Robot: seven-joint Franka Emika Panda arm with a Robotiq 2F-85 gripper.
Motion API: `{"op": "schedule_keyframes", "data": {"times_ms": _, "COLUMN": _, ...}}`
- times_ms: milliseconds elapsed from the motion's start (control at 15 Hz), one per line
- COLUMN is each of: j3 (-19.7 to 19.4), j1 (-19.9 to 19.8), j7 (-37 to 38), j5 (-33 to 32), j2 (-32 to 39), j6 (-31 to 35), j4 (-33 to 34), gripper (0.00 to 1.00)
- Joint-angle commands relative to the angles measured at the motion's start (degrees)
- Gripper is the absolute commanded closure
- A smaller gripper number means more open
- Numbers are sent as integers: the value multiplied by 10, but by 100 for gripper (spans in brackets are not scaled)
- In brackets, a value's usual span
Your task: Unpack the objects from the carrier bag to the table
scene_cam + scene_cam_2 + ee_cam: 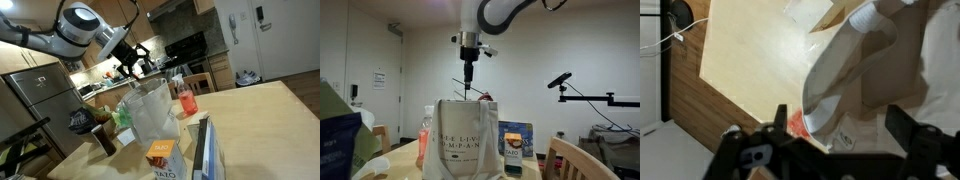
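Gripper [470, 88] is spread wide with nothing between the jaws. You're hanging straight over the mouth of the tall whitish carrier bag [465, 145], above its rim and not touching it. The bag stands upright on the pale light-wood bench [260, 110], dark print facing the camera in an exterior view.

On the bench, outside the bag:
- a small orange carton [160, 153], upright, just in front of the bag
- a tall flat blue-and-white package [205, 150], upright, right beside the carton
- a green leafy bundle [122, 116] at the bag's side; can't tell whether they touch
- a dark mug [105, 140] near the bundle
- a red-pink bottle [185, 100] on the bag's far side

Your wrist view looks down into the open bag; its contents are too blurred to make out.
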Motion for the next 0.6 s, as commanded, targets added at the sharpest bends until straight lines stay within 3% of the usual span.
{"op": "schedule_keyframes", "data": {"times_ms": 0, "j3": -9, "j1": -16, "j7": -17, "j5": 20, "j2": 23, "j6": 9, "j4": 5, "gripper": 0}}
{"op": "schedule_keyframes", "data": {"times_ms": 533, "j3": -7, "j1": -55, "j7": -51, "j5": 86, "j2": 88, "j6": 17, "j4": 29, "gripper": 0}}
